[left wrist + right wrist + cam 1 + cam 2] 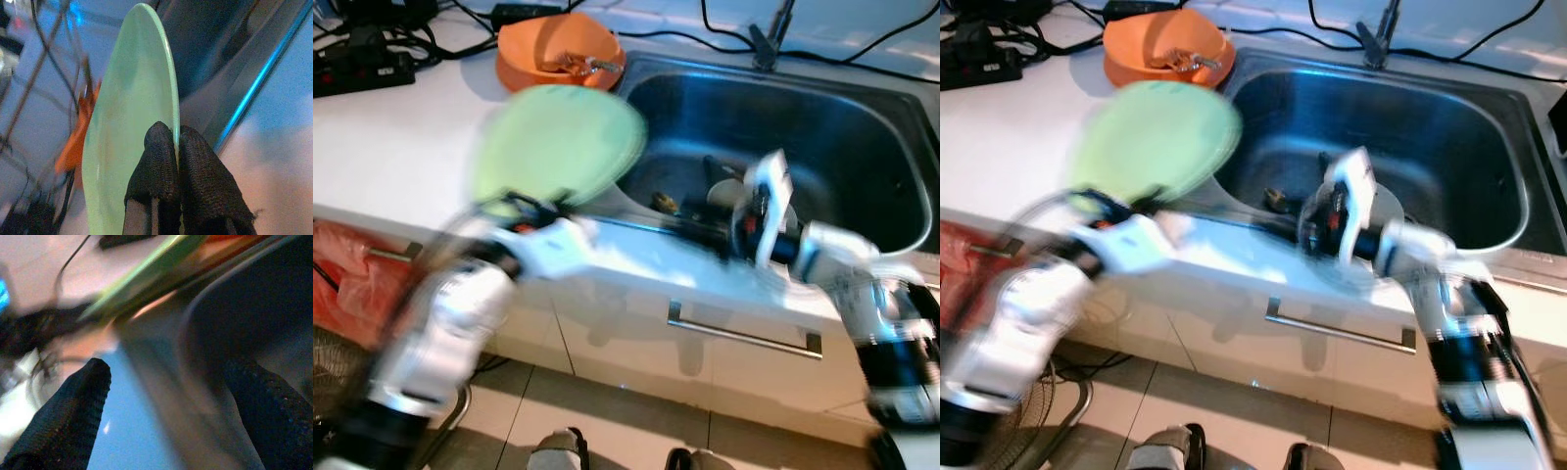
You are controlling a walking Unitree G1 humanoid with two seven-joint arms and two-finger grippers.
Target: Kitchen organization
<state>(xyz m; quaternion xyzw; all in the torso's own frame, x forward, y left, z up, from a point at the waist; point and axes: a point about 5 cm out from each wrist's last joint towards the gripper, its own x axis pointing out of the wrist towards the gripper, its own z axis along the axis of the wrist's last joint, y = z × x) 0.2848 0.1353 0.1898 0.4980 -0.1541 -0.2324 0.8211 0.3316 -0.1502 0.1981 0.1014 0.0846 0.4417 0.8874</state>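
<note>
My left gripper (176, 147) is shut on the rim of a pale green plate (558, 142), holding it tilted over the white counter just left of the steel sink (803, 117). The same plate (132, 112) appears edge-on in the left wrist view, pinched between the black fingertips (159, 147). My right gripper (168, 367) is open with nothing between its fingers, and hovers at the sink's front rim. In the head views that arm (773, 211) is blurred. Small items (724, 191) lie in the sink basin, too blurred to identify.
An orange bowl (558, 49) holding some metal pieces sits behind the plate. A black power strip (362, 64) and cables lie at the back left, and a faucet base (769, 44) stands behind the sink. Below the counter are a drawer handle (744, 333) and a red bag (342, 274).
</note>
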